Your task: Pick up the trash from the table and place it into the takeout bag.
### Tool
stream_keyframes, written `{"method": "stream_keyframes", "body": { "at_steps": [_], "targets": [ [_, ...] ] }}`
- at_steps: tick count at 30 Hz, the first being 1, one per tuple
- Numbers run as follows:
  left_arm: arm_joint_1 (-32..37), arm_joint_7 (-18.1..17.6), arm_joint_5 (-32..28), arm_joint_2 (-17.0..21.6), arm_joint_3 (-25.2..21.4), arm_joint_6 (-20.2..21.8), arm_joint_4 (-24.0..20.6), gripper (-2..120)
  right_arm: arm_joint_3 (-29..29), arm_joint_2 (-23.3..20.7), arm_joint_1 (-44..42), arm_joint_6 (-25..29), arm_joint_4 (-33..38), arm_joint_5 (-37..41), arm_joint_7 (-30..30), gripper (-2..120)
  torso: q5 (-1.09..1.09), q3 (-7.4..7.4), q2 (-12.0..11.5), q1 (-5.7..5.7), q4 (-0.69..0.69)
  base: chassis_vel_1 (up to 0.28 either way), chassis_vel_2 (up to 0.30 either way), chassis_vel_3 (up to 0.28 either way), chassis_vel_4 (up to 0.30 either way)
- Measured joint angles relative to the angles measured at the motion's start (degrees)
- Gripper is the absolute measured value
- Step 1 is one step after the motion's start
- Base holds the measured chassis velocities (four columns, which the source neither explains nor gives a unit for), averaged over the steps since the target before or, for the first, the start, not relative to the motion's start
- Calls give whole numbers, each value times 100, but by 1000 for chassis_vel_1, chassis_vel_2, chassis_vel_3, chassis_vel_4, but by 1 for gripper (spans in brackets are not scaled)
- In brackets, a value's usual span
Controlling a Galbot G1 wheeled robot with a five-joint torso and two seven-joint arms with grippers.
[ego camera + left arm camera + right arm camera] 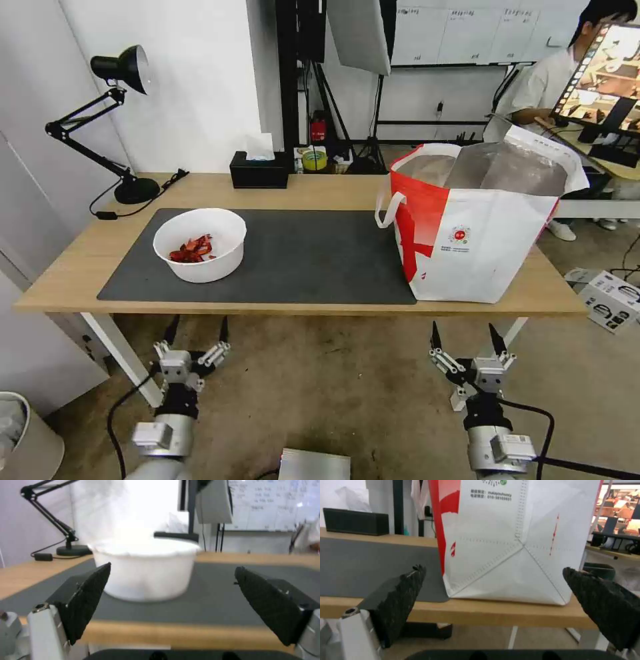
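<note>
A white bowl of red scraps (199, 244) stands on the left part of the dark grey mat (300, 257) on the light-wood table (320, 190); the left wrist view has the bowl (143, 570) straight ahead. The takeout bag (477, 220), white with a red side panel and foil lining, stands open at the table's right end, its front wall (513, 542) facing the right wrist camera. My left gripper (197, 328) is open in front of the table's front edge, facing the bowl. My right gripper (464, 333) is open in front of the front edge, facing the bag. Both hold nothing.
A black tissue box (260, 169) sits at the table's back edge. A black desk lamp (107, 120) with its cable stands at the back left. A white bin (23, 437) is on the floor at the left, a cardboard box (610, 297) at the right.
</note>
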Motion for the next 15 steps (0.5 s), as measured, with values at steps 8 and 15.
{"method": "stream_keyframes", "body": {
  "at_steps": [8, 15],
  "targets": [
    [-422, -762, -1658, 791, -205, 1459, -864, 100, -6, -122, 92, -154, 130, 70, 5, 100, -2, 0, 0, 0, -1, 0, 0, 0, 0],
    [-1154, -1917, -4054, 2155, -460, 2791, -935, 100, -49, -238, 172, -225, 201, 130, 3, 100, 0, 0, 0, 0, 0, 0, 0, 0, 0]
  ]
}}
